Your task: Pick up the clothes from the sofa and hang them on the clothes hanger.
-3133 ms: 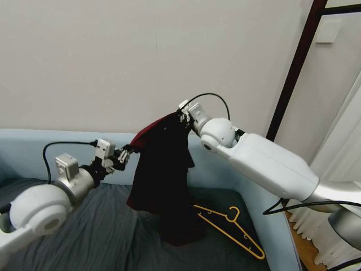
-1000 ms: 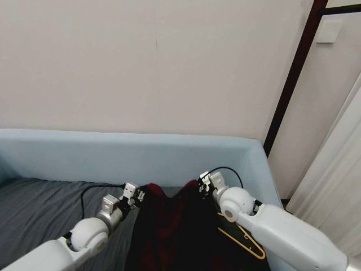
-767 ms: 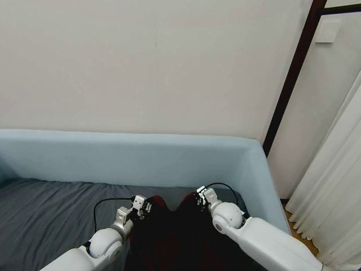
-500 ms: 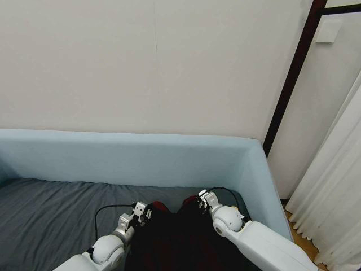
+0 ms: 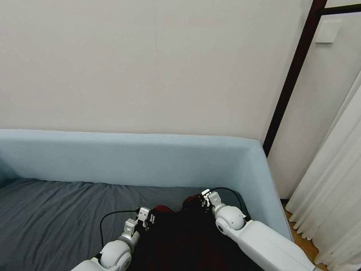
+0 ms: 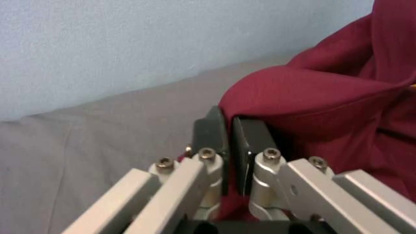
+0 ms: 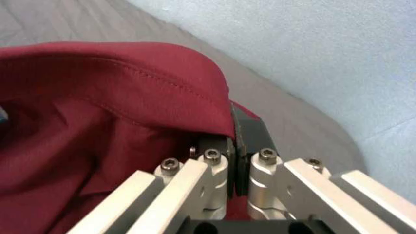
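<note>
You're holding the red garment [image 5: 179, 238] with both claws. Your left claw [image 6: 227, 132] is opening slightly around a fold, and your right claw [image 7: 233, 127] is clamping on the stitched hem. The garment is lying between them on the sofa [image 5: 141, 161] seat, near its right end.

Your left tool [image 5: 148, 217] and right tool [image 5: 201, 199] sit low and near each other, both arms stretched forward with the white wrists angled inward. The left tool's jaws are slightly apart, and the right tool's jaws are clamped together, pinching a fold of the dark red fabric garment [image 6: 312, 92].
</note>
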You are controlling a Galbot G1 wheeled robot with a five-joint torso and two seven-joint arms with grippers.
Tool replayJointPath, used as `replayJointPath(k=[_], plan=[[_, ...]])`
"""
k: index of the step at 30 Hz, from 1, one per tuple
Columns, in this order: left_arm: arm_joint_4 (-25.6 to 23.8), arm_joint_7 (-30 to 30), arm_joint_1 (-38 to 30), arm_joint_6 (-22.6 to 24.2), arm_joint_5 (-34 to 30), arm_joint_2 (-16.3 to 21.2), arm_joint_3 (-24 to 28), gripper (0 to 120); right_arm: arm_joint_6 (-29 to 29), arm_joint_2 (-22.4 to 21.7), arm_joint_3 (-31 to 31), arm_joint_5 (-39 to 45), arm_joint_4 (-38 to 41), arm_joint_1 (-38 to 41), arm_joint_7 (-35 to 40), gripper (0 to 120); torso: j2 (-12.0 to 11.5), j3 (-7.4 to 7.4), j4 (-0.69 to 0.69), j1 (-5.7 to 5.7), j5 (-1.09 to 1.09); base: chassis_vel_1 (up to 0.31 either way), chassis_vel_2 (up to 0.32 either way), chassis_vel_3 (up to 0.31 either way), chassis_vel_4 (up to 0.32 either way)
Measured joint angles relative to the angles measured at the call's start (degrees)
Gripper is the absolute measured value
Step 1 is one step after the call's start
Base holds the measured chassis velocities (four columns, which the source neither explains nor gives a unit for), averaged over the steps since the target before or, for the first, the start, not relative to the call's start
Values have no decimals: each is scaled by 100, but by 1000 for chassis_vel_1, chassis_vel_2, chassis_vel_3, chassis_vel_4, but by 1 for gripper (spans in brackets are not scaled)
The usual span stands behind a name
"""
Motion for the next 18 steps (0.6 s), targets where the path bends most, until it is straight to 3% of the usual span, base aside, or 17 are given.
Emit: replayJointPath(k=[5,8,11,13,15,18], plan=[[116,3,-1,-80,50,2,-61,29,43,-58,3,-49,72,-44,-74,0,0,0,0,0,-1,0,0,0,0],[137,15,4,-121,52,12,-89,23,63,-61,39,-55,79,-71,-102,0,0,0,0,0,-1,0,0,0,0],[187,34,5,-150,60,18,-83,10,90,-44,111,-62,78,-113,-95,0,0,0,1,0,0,0,0,0,0],[219,36,-2,-166,64,3,-61,0,90,-75,139,-55,167,-162,-61,9,0,0,1,0,0,0,0,0,0],[226,38,-10,-172,67,-1,-47,0,83,-112,159,-48,247,-196,-35,12,0,0,1,0,0,0,0,0,0],[226,41,-22,-179,81,9,-29,0,16,-257,297,-12,534,-328,75,26,0,1,0,0,0,0,0,0,0]])
